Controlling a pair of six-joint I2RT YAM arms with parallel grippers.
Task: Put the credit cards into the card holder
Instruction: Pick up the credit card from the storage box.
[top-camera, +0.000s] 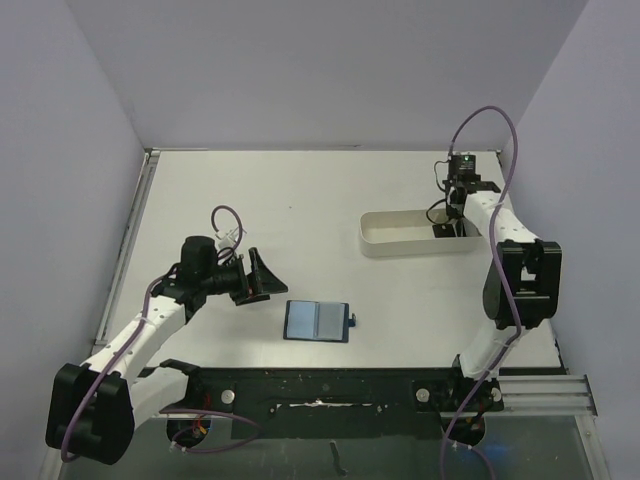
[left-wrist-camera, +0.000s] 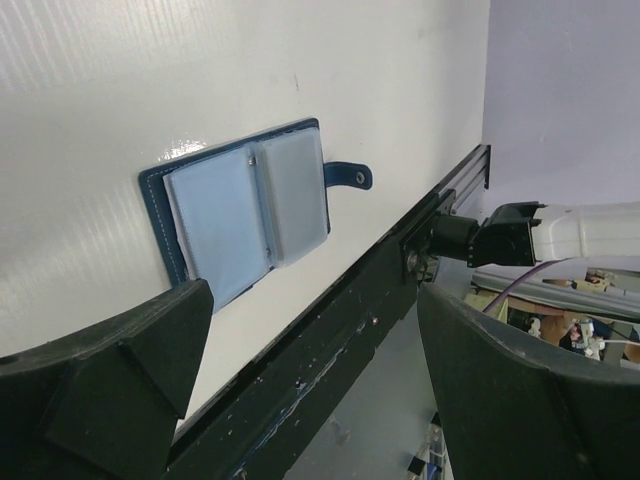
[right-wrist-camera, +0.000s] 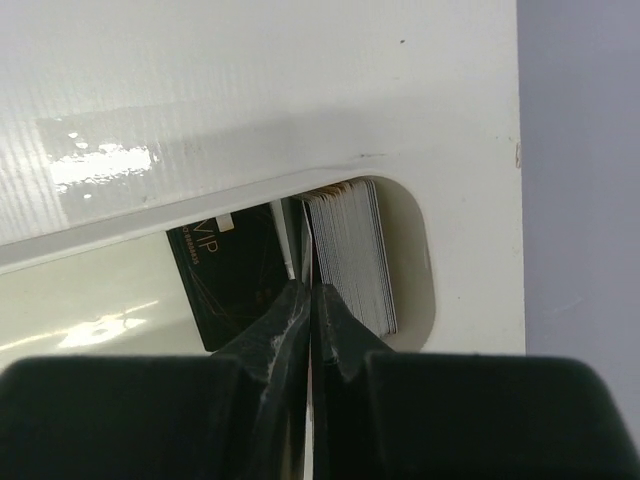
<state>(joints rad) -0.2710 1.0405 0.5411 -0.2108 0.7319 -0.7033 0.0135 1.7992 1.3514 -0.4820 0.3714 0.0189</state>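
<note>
The card holder (top-camera: 318, 321) lies open and flat on the table near the front edge, its lighter blue slots up and its snap tab to the right; the left wrist view shows the card holder (left-wrist-camera: 245, 215) too. My left gripper (top-camera: 268, 277) hovers just left of it, open and empty (left-wrist-camera: 315, 300). My right gripper (top-camera: 445, 228) reaches down into the right end of the white tray (top-camera: 400, 247). There it is shut (right-wrist-camera: 312, 290) on the edge of one thin upright credit card (right-wrist-camera: 308, 240). A stack of credit cards (right-wrist-camera: 350, 250) stands on edge to its right, and a black card (right-wrist-camera: 225, 275) leans on its left.
The tray's rounded end wall (right-wrist-camera: 425, 260) curves close round the stack of cards. A black rail (left-wrist-camera: 330, 340) runs along the table's front edge just beyond the card holder. Grey walls close in the table at the back and sides.
</note>
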